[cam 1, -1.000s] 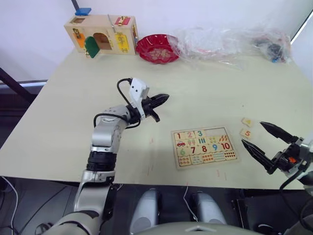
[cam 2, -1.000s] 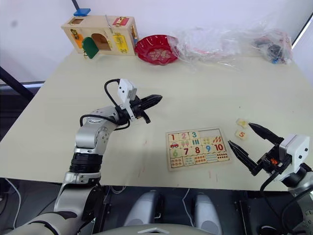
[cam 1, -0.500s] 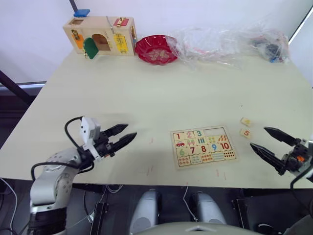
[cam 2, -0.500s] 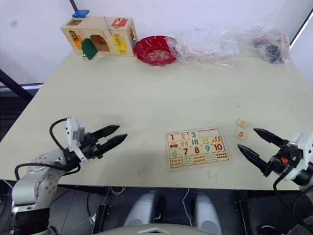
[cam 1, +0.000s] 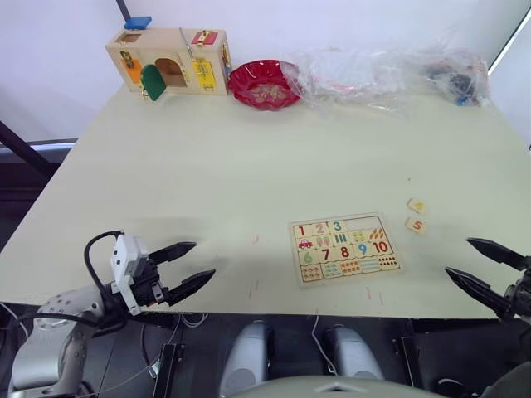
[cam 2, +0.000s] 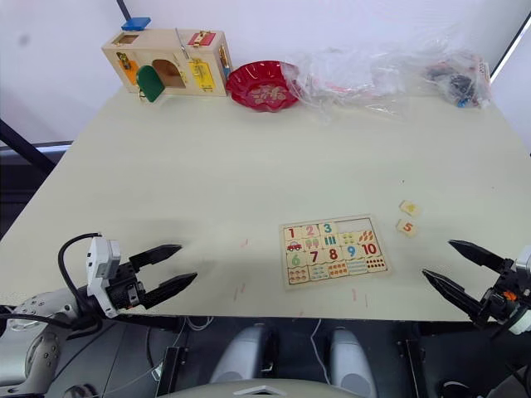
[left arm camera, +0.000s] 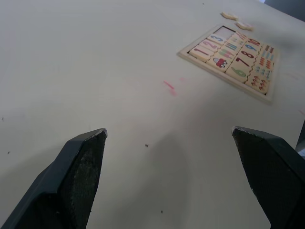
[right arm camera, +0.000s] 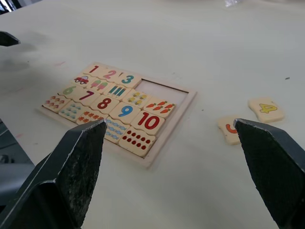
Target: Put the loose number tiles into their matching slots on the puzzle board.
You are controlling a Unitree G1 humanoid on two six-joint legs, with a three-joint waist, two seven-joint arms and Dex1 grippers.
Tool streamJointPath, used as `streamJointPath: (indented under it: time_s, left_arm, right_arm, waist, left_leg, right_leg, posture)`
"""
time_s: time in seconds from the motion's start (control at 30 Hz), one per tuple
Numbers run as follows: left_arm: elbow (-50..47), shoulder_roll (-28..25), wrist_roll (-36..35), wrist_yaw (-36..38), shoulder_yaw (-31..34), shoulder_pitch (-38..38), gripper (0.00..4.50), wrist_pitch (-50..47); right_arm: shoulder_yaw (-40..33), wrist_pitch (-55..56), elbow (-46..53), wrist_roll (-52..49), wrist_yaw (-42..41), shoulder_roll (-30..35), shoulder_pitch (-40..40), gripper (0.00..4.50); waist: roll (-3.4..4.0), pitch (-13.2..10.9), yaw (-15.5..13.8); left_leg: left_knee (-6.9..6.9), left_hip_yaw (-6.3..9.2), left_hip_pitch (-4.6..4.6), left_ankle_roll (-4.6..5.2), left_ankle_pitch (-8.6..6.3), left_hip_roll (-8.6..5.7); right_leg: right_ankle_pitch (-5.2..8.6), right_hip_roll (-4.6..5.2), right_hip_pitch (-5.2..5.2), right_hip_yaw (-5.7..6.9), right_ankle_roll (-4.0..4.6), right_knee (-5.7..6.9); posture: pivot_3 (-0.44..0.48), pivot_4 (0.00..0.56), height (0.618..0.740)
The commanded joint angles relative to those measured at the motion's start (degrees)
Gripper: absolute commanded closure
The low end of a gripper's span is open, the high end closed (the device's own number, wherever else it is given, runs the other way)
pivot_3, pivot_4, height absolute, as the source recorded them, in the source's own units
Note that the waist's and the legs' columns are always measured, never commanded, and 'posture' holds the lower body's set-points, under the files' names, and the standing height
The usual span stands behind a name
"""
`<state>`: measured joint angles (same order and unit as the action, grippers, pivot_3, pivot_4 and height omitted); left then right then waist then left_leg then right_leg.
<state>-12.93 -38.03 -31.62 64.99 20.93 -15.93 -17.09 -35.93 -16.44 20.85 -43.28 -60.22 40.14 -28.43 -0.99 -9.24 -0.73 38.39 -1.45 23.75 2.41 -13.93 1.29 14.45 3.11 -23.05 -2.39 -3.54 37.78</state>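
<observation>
— Where the counter nears its front edge, what lies there?

— A puzzle board, flat, with 1, 2 and 3 seated in its top row and the 2 slots after the 3 bare. Numbers 6 to 10 and the counting pictures fill the rows below.

— And the loose pieces?

— 2 of them sit on the counter just off the board's far right corner: the yellow 4 tile and the orange 5 tile, close together, the 5 nearer the front edge.

— The claws?

— The left claw hangs at the front left edge, fingers spread wide, pinching nothing, well apart from the board. The right claw hovers off the front right corner, also spread and empty, near the 2 tiles but touching neither.

— Anything at the back?

— A wooden latch box with coloured doors at the far left, a red bowl beside it, and crumpled clear plastic bags along the far right.
</observation>
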Motion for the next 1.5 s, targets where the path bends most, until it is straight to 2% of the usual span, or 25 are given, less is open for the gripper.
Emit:
streamJointPath:
  time_s: [0.03, 0.2, 0.3, 0.43, 0.67, 0.87, 1.2, 1.23, 1.3, 1.37, 1.5]
  left_arm:
    - [-2.25, -0.53, -0.22, -0.99, 0.17, 0.84, 0.05, 1.31]
    - [-4.85, -3.22, -1.42, 1.26, -2.61, 5.1, 0.05, 0.15]
    - [-4.81, -4.35, -5.38, 3.53, -4.64, 8.51, 0.05, -4.36]
    - [-1.23, -2.62, -3.98, 6.92, -7.64, 15.09, 0.05, 1.2]
    - [2.2, -3.27, -7.7, 13.67, -10.07, 23.32, 0.05, -0.56]
    - [2.25, -2.68, -8.93, 14.4, -8.91, 24.0, 0.05, 0.07]
    - [0.16, -1.54, -9.85, 11.54, -5.39, 16.66, 0.05, 1.47]
    - [-0.04, -1.5, -9.86, 11.2, -5.29, 16.18, 0.0, 1.55]
    - [-0.19, -1.55, -9.95, 10.8, -5.3, 15.83, 0.0, 1.69]
    - [-0.04, -1.56, -10.06, 10.7, -5.05, 15.29, 0.0, 2.06]
    - [0.62, -1.41, -10.04, 10.64, -4.55, 14.48, 0.0, 2.83]
  right_arm:
    - [-1.26, -0.84, 0.18, 0.28, 2.72, 0.16, 1.53, 0.0]
    - [2.61, -2.7, -1.59, 4.44, 5.28, 3.38, 7.23, 0.0]
    - [5.86, -6.05, -5.04, 5.67, 5.18, 6.73, 11.97, 0.0]
    - [11.97, -5.95, -12.76, 10.8, 5.15, 10.84, 22.51, 0.0]
    - [23.08, -6.85, -29.66, 18.55, 2.36, 14.17, 41.46, 0.0]
    - [30.92, -4.71, -42.94, 24.45, -1.89, 12.65, 54.06, 0.0]
    - [35.57, 1.15, -57.43, 30.0, -6.23, 7.9, 63.72, 0.0]
    - [35.65, 1.49, -58.26, 30.38, -6.44, 7.63, 64.08, 0.56]
    - [35.62, 2.05, -59.33, 30.95, -6.84, 7.35, 64.54, 1.35]
    - [35.64, 2.92, -60.6, 31.84, -6.89, 7.2, 64.89, 2.46]
    - [35.67, 4.01, -62.46, 33.26, -7.16, 6.98, 65.38, 2.46]
  waist:
    - [0.0, 0.0, 0.01]
    - [0.01, 0.0, 0.0]
    - [0.04, 0.02, 0.06]
    - [0.05, 0.0, 0.14]
    - [0.05, -0.01, 0.51]
    - [0.07, -0.04, 1.37]
    - [0.14, -0.08, 1.68]
    - [0.14, -0.08, 1.59]
    - [0.14, -0.08, 1.46]
    - [0.14, -0.08, 1.35]
    - [0.14, -0.08, 1.58]
  left_leg:
    - [0.0, 0.0, 0.0, 0.0, 0.0, 0.0]
    - [0.01, -0.01, 0.0, 0.0, 0.0, 0.0]
    - [0.0, -0.04, -0.01, 0.0, 0.0, -0.02]
    - [0.0, -0.06, 0.01, 0.0, 0.0, -0.03]
    - [-0.02, -0.1, 0.04, 0.01, 0.01, -0.03]
    - [-0.02, -0.06, 0.08, 0.01, 0.01, -0.03]
    - [-0.02, -0.12, 0.06, 0.01, 0.01, 0.0]
    - [-0.02, -0.13, 0.06, 0.01, 0.01, 0.0]
    - [-0.01, -0.13, 0.06, 0.01, 0.01, -0.01]
    - [0.0, -0.12, 0.07, 0.01, 0.01, -0.02]
    - [-0.02, -0.15, 0.06, 0.01, 0.01, -0.02]
  right_leg:
    - [0.0, 0.01, 0.0, 0.0, 0.0, 0.0]
    - [-0.01, 0.0, 0.0, -0.01, 0.01, 0.01]
    - [-0.01, -0.02, -0.01, -0.03, 0.01, 0.0]
    - [-0.01, -0.07, -0.02, -0.02, 0.0, -0.02]
    - [-0.14, -0.24, -0.07, -0.07, -0.23, 0.01]
    - [-0.16, -0.25, -0.08, -0.08, -0.25, 0.01]
    - [-0.16, -0.24, -0.14, -0.12, -0.24, 0.09]
    - [-0.16, -0.22, -0.14, -0.12, -0.25, 0.09]
    - [-0.17, -0.2, -0.14, -0.11, -0.25, 0.08]
    - [-0.17, -0.19, -0.13, -0.1, -0.25, 0.08]
    - [-0.17, -0.18, -0.14, -0.12, -0.25, 0.08]
  posture:
    - [0.0, 0.15, 0.74]
    - [0.0, 0.15, 0.74]
    - [0.0, 0.15, 0.74]
    - [0.0, 0.15, 0.74]
    - [0.0, 0.15, 0.74]
    - [0.0, 0.15, 0.74]
    - [0.0, 0.15, 0.74]
    - [0.0, 0.15, 0.74]
    - [0.0, 0.15, 0.74]
    - [0.0, 0.15, 0.74]
    - [0.0, 0.15, 0.74]
